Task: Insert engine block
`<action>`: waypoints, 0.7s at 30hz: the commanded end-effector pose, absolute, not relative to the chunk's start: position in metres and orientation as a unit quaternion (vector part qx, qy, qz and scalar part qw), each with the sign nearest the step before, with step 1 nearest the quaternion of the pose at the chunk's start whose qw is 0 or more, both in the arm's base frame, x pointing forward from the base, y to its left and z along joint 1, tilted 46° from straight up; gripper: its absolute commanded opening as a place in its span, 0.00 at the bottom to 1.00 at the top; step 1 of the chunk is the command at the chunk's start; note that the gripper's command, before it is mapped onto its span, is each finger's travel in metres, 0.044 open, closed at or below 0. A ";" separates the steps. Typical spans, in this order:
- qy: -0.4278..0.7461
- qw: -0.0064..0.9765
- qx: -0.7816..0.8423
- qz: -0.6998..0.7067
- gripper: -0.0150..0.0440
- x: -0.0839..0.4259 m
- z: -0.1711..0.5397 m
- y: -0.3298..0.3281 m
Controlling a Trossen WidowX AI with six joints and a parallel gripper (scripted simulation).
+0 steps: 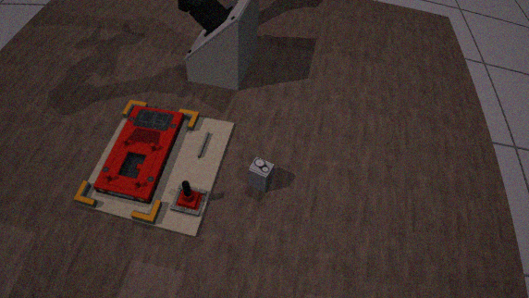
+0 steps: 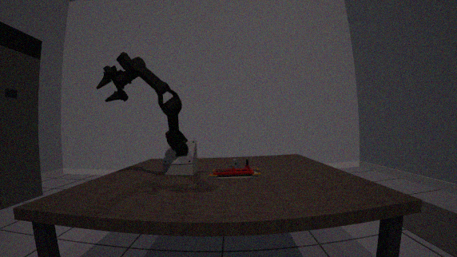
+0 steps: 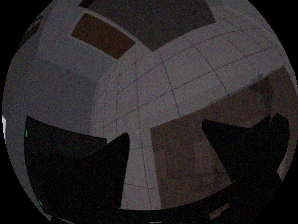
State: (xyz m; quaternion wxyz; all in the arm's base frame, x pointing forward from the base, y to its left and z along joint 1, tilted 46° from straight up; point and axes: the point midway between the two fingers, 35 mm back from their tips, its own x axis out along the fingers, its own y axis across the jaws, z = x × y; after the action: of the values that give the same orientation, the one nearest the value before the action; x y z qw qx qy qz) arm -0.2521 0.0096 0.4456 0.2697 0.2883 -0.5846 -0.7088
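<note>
Top view: the car body (image 1: 121,143) (image 2: 233,171), red, lies flat on the left part of a pale board (image 1: 221,143), between four yellow corners (image 1: 85,195). Its opening (image 1: 129,166) is at the near end, dark inside, with a small red rib (image 1: 140,167) jutting in from the right edge. The engine block (image 1: 260,175), grey with two round marks on top, stands upright on the table (image 1: 370,185) (image 2: 240,203), right of the board and apart from it, outside the opening. On the board's near right part sits a red piece with a black post (image 1: 186,188) (image 2: 247,163); a thin grey bar (image 1: 203,144) lies beyond it.

Exterior view: the arm (image 2: 172,105) rises from a pale base (image 2: 181,168) left of the car body. Its gripper (image 2: 101,94) (image 3: 165,128) hangs high at the left, well apart from the car body, jaws spread and holding nothing.

Wrist view: the dark fingers stand wide apart, with floor and table visible between them.
</note>
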 end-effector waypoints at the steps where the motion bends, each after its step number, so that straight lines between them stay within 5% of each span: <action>1: -0.585 0.270 0.288 -0.709 0.98 -0.252 0.446 0.010; 21: -0.691 -0.010 0.250 -0.678 1.00 -0.274 0.359 0.154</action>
State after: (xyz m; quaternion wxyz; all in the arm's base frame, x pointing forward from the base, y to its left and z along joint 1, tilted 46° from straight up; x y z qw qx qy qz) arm -0.2750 0.1318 0.3756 0.0315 0.2547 -0.6767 -0.6901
